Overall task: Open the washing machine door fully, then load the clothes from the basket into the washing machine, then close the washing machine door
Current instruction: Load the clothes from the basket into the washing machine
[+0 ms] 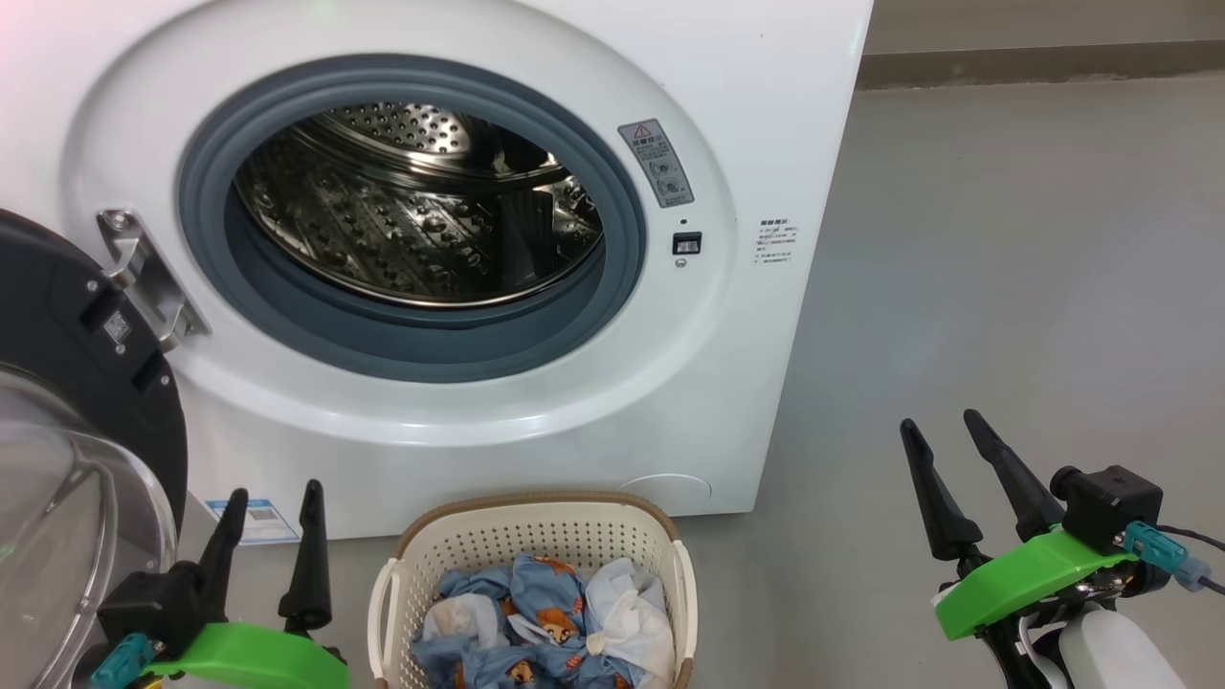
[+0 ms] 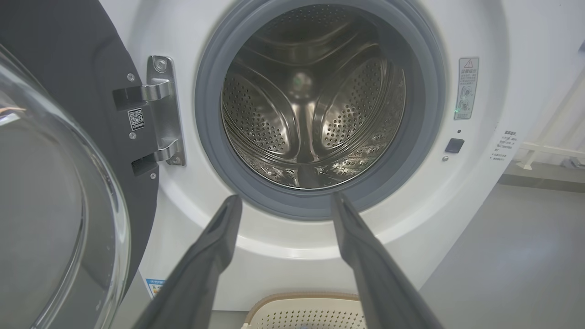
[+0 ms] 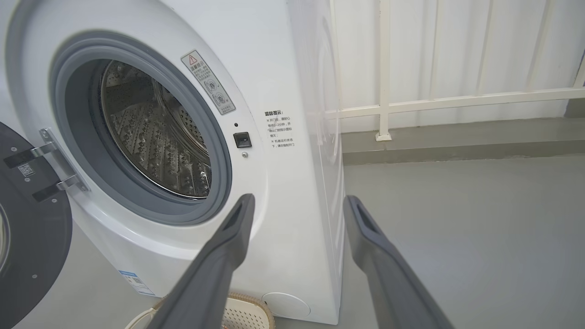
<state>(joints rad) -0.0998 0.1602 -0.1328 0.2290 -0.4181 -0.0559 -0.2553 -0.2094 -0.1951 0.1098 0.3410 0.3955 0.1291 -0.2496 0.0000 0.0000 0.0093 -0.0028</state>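
The white washing machine (image 1: 766, 115) stands ahead with its steel drum (image 1: 421, 211) bare of laundry. Its door (image 1: 67, 316) is swung wide to the left, the clear glass bowl (image 1: 57, 536) bulging toward me; the left wrist view shows the door (image 2: 68, 82) and the drum (image 2: 311, 100). The cream basket (image 1: 536, 536) sits on the floor before the machine, holding the blue printed and white clothes (image 1: 545, 622). My left gripper (image 1: 273, 498) is open, low left beside the basket. My right gripper (image 1: 943, 426) is open at the lower right, over bare floor.
Grey floor (image 1: 1005, 268) stretches to the right of the machine. A white railing (image 3: 457, 98) and a raised kerb run along the wall behind. The open door takes up the space at the left, close to my left arm.
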